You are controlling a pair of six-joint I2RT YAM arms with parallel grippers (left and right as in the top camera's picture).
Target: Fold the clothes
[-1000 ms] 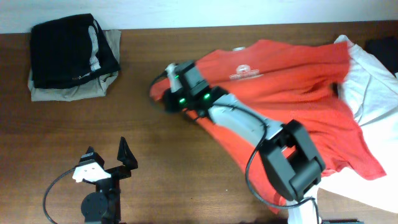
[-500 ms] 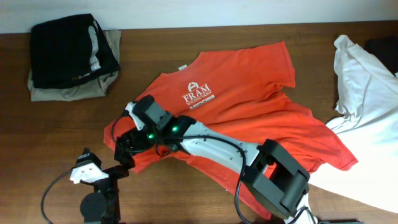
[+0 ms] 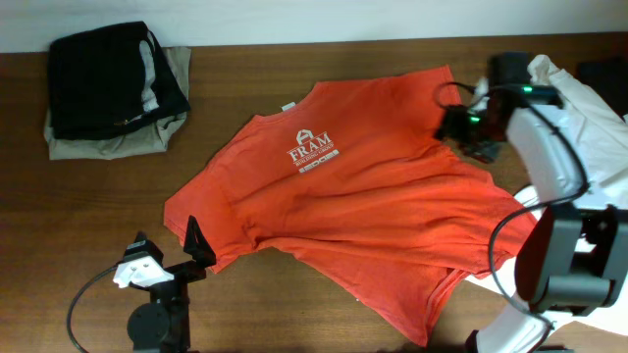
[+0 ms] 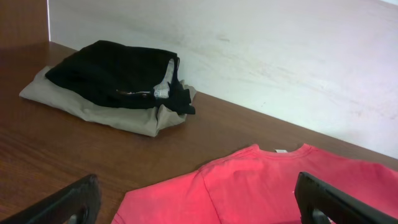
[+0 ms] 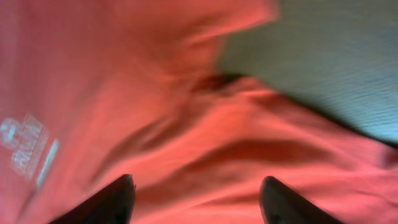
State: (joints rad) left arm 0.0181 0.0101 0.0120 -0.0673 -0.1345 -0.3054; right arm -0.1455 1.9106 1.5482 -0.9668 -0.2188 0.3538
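The clothes, an orange-red T-shirt (image 3: 363,206) with a white FRAM print (image 3: 312,152), lie spread face up across the middle of the table, with wrinkles near the lower hem. My right gripper (image 3: 461,129) hovers over the shirt's right sleeve, and in the right wrist view it (image 5: 196,200) is open with only rumpled red fabric (image 5: 174,124) beneath it. My left gripper (image 3: 169,247) stands open at the front left, just off the shirt's left sleeve. In the left wrist view it (image 4: 202,208) holds nothing, and the shirt's collar and shoulder (image 4: 280,180) lie ahead.
A folded pile of black and beige clothes (image 3: 116,88) sits at the back left, also seen in the left wrist view (image 4: 118,81). A white garment (image 3: 579,127) lies bunched at the right edge under the right arm. Bare brown table (image 3: 98,206) lies at the left.
My right gripper pulled the shirt leftward, opened and let it go, then swung back to the right sleeve. The shirt now lies spread out. The left arm stayed still.
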